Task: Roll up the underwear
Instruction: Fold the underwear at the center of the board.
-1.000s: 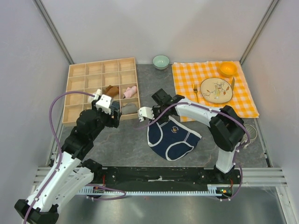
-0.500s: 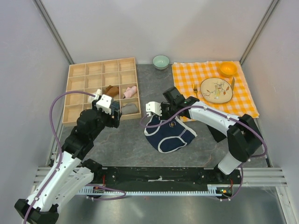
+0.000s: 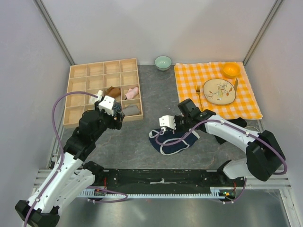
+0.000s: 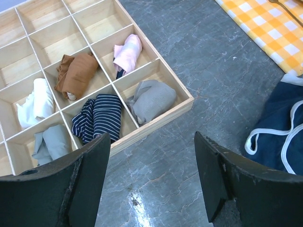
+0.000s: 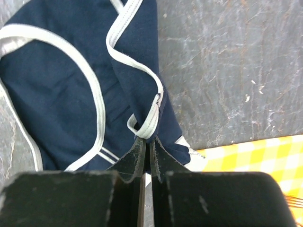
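The underwear [image 3: 176, 142] is navy blue with white trim and lies bunched and folded on the grey table, front of centre. My right gripper [image 3: 161, 132] is at its back edge. In the right wrist view the gripper [image 5: 147, 139] is shut on a loop of white trim, with the navy fabric [image 5: 57, 104] spread beyond it. My left gripper [image 3: 116, 114] hovers open and empty by the tray's near right corner. Its wrist view shows the jaws wide apart [image 4: 151, 142] over bare table, with the underwear [image 4: 277, 127] at the right edge.
A wooden compartment tray [image 3: 80, 71] at the back left holds several rolled garments, among them a dark striped roll [image 4: 99, 116] and a grey roll [image 4: 151, 99]. An orange checked cloth [image 3: 189, 75] at the back right carries a plate [image 3: 219, 91] and an orange bowl [image 3: 231, 69]. A green bowl [image 3: 163, 62] stands behind.
My right gripper has moved right and toward the near edge, pulling the underwear's edge with it. The garment has folded over into a smaller bunch. The left arm has barely moved.
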### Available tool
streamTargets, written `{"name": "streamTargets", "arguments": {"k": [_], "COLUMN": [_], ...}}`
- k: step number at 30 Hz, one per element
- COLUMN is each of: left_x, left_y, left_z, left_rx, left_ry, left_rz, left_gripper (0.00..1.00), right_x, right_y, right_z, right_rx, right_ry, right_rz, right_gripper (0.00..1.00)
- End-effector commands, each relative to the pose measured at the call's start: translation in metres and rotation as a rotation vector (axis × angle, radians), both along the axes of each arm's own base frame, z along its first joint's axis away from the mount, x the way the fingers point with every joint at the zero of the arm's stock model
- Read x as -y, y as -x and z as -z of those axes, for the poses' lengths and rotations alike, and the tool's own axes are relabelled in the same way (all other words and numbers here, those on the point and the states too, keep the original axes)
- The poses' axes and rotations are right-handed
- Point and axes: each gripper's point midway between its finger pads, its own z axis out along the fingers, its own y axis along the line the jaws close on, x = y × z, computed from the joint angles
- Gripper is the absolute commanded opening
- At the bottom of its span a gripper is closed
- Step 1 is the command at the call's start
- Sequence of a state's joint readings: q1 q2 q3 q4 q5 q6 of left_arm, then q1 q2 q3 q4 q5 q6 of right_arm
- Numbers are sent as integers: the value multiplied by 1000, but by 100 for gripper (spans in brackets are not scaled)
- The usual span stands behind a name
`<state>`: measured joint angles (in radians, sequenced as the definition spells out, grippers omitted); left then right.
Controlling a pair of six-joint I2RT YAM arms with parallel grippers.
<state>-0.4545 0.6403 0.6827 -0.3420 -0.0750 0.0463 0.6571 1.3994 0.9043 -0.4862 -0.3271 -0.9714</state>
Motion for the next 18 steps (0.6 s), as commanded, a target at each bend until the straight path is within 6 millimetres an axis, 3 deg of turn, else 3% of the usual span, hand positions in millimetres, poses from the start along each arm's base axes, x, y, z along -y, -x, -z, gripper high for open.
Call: {"name": "streamTargets", "arguments": {"k": [1, 14, 18], "left_x": [1, 4, 5], "left_y": [-4, -5, -4], "left_z": [-7, -4, -3], "left_rx": [36, 23, 19], "left_ry": [-6, -12, -11], "left_rz": [14, 25, 34], "left_gripper": [78, 78, 78], "right_x": [7, 28, 37], "right_y": [7, 12, 18], "right_z": [1, 4, 15], "right_rx": [30, 57, 34], "right_ry": [-10, 7, 29], "right_rz": [-76, -141, -149], "right_gripper": [9, 10, 10]}}
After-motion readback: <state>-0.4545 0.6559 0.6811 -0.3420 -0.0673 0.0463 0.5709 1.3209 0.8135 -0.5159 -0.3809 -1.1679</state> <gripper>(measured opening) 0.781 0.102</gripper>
